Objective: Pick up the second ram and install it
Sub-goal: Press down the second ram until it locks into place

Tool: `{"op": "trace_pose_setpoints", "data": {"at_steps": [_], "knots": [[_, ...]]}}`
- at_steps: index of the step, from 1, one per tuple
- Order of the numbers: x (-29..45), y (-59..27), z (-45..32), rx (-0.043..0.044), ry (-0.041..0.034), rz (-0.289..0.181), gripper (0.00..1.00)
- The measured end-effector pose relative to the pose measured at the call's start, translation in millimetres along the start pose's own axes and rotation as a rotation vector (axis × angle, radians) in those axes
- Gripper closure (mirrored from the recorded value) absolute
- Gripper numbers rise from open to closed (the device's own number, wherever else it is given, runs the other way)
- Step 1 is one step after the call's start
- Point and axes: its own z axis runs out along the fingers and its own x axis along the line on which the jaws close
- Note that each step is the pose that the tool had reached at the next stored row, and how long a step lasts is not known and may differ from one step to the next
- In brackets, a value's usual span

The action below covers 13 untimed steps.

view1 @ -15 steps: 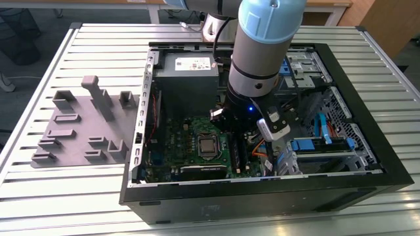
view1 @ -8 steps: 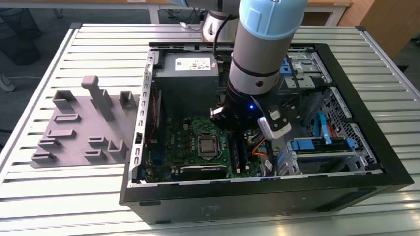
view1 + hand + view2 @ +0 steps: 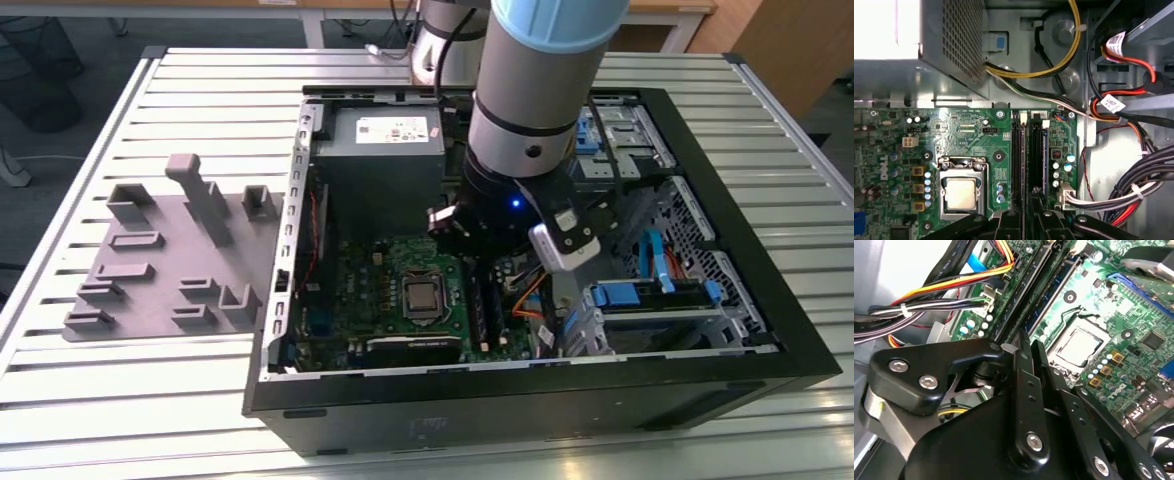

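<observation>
Arm reaches down into the open computer case (image 3: 747, 330), which lies on its side on the slatted metal table (image 3: 160, 400). Gripper (image 3: 1026, 220) hangs just above the memory slots (image 3: 1021, 160) beside the CPU socket (image 3: 961, 192) on the green motherboard (image 3: 964, 130). In the first wrist view the fingers (image 3: 1010, 225) stand close together over the slot line; whether they clamp anything, I cannot tell. A dark-blue stick, taken as the second ram (image 3: 1045, 157), sits upright in a slot next to the black empty slots, away from the socket. Bundled cables (image 3: 1134, 192) run past the slots. Grey foam tray (image 3: 160, 260) lies on the table at the exterior view's left.
</observation>
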Motion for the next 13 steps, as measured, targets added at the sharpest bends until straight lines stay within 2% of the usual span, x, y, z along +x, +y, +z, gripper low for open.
{"op": "trace_pose_setpoints", "data": {"at_steps": [3,7,13], "knots": [[0.0,0.0,0.0,-0.0001,0.0000,0.000,0.89],[0.0,0.0,0.3,0.0001,0.0000,0.000,0.89],[-0.1,0.0,7.4,0.0001,0.0001,0.000,0.89]]}}
